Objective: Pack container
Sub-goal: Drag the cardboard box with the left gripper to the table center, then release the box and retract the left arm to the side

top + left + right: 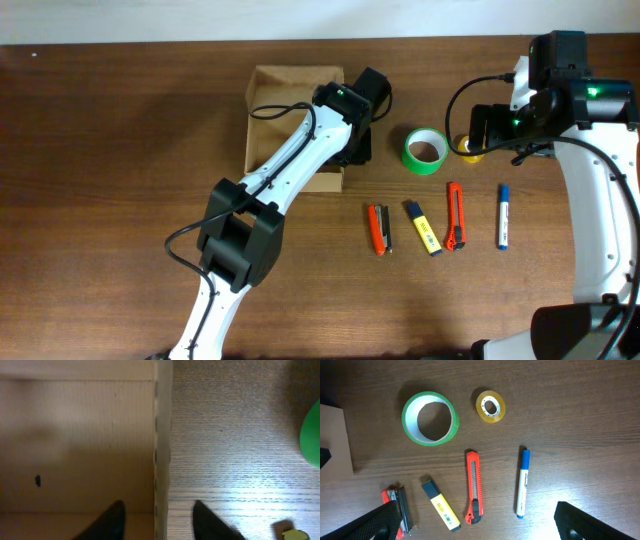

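The tan cardboard container (283, 92) stands open at the table's back left; its empty inside fills the left of the left wrist view (75, 435). My left gripper (356, 143) is open, one finger inside the box and one outside its right wall (162, 435), not touching it (157, 520). My right gripper (482, 130) is open wide and empty, high above the loose items (477, 507). A corner of the box shows in the right wrist view (335, 440).
Right of the box lie a green tape roll (427, 149) (430, 417), a small yellow tape roll (490, 406), an orange cutter (456, 215) (474, 487), a blue marker (504, 215) (521, 482), a yellow highlighter (423, 227) (441, 505) and an orange stapler (380, 228) (397, 505).
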Available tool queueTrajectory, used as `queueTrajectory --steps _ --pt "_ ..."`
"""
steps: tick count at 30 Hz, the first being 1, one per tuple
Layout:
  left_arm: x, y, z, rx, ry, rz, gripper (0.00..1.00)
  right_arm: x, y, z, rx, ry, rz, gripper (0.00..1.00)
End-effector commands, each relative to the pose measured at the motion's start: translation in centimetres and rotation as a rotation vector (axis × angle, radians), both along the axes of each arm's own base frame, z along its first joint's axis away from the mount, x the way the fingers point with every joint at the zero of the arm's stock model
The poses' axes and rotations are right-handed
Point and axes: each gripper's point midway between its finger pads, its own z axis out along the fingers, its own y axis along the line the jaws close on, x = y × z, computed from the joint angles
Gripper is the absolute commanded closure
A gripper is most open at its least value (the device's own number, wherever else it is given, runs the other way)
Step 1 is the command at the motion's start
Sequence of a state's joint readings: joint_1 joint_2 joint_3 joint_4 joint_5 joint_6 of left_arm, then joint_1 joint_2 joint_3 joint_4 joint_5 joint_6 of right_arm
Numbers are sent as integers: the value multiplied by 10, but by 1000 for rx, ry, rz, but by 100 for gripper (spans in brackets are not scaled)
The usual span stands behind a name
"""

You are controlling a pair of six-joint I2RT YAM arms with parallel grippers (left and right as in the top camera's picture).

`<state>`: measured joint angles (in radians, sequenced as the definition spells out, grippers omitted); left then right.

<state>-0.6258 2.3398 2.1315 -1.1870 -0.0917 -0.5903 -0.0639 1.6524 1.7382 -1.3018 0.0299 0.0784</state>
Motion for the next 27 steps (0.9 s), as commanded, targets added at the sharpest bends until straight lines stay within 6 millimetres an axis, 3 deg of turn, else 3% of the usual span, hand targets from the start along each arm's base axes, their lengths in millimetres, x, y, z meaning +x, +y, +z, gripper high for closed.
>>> queueTrajectory --steps 1,4,9,12,16,20,23,27 --pt "5 7 -1 27 -15 -14 51 2 -4 9 -15 -26 -16 1" --pt "13 11 14 55 -60 -24 51 2 -4 9 -15 -26 -16 1" --pt "33 16 70 80 -196 -38 50 3 -5 9 -18 -26 -17 1" --pt "42 21 121 82 -303 -40 46 2 -7 9 -29 -26 -22 1" --pt "46 47 201 137 -478 -32 39 3 -7 10 -28 -30 -21 1" --pt "41 98 265 134 -586 67 38 8 -6 11 -25 -49 -21 1" --pt "39 160 300 140 -638 182 38 3 -8 10 -38 -27 -12 1" --pt "38 238 324 166 -676 333 38 -6 -8 6 -41 13 -1 1"
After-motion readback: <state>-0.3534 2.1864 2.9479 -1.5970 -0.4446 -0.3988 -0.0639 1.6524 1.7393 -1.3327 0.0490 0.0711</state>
